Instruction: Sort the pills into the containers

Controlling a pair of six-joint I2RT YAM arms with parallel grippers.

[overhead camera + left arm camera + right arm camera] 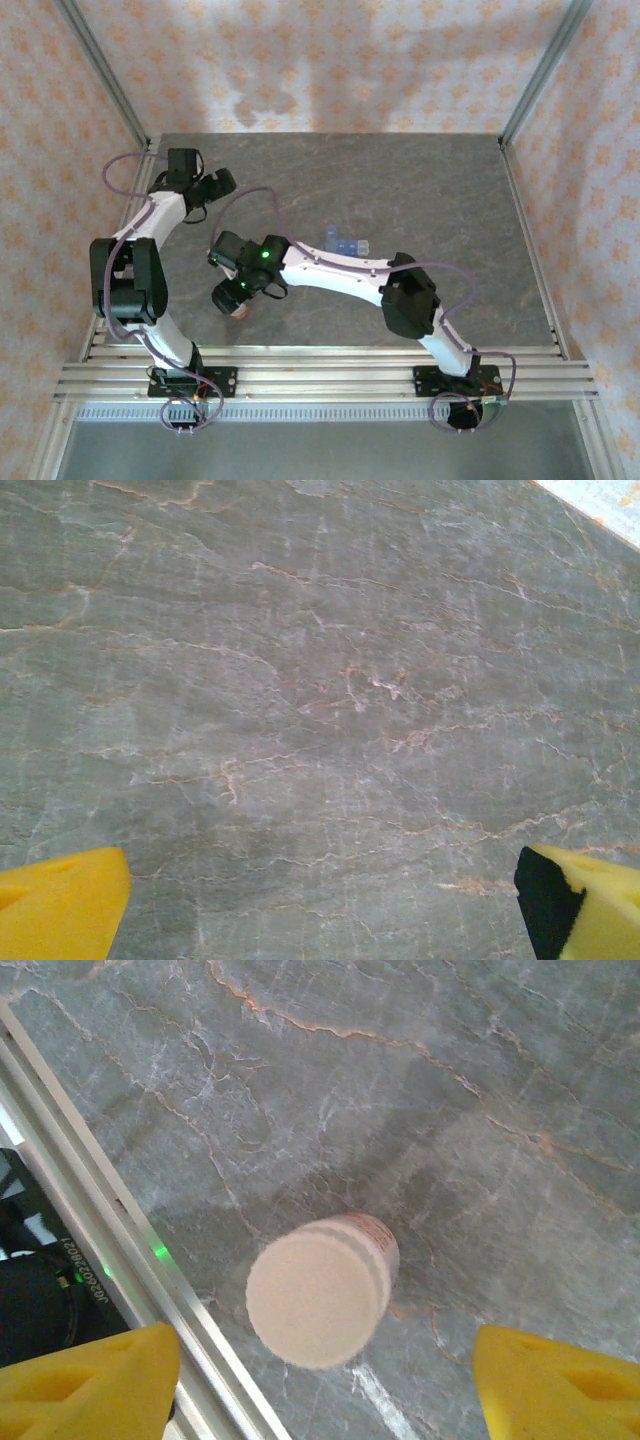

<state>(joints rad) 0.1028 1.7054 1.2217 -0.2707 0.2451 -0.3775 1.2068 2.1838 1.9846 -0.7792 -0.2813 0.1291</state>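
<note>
- Yellow fingers (90,1385) of the right gripper (325,1385) stand spread at 7 and 5 o'clock, with the white-capped bottle (316,1295) standing between them, untouched.
- At the left wrist, we see the left gripper (320,905) spread wide over the marbled table (320,680).
- From above, we find the light-blue pill box (346,243) mid-table, at 2 o'clock of the right gripper.
</note>
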